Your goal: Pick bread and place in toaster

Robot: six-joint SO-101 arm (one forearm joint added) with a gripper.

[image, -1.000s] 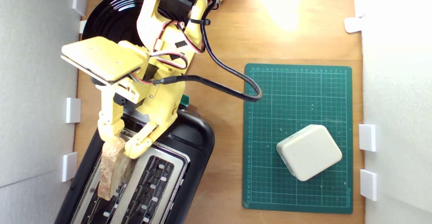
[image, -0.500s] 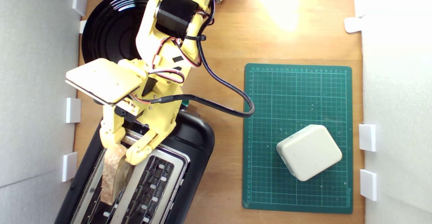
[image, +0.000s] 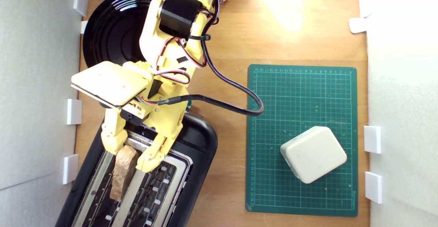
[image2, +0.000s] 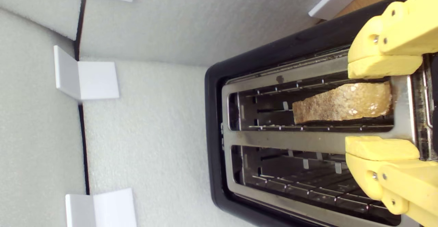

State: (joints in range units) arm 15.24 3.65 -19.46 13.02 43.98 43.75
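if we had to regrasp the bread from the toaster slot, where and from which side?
Grip the bread by its exposed crust edge, coming straight down from above the toaster. It stands on edge in the slot, so only that edge shows; pinch across its thin faces.

Yellow claw, black toaster, tan bread, green gridded mat

The claw (image: 131, 153) and its arm were bright yellow, with black motor blocks, red and white wires and a black cable (image: 236, 97). Between its fingers, the bread (image2: 342, 102) was golden tan, flecked with pale spots. Under it, the toaster (image: 198, 141) was black with a silver top plate (image2: 308, 141). Behind the arm, the plate (image: 109, 28) was glossy black with white glints. Well apart from the claw, the cutting mat (image: 301, 93) was dark green with a pale grid, carrying an off-white block (image: 313, 154). The surface (image: 291, 21) was warm orange-brown wood; the foam walls (image: 37, 83) were pale grey-white.
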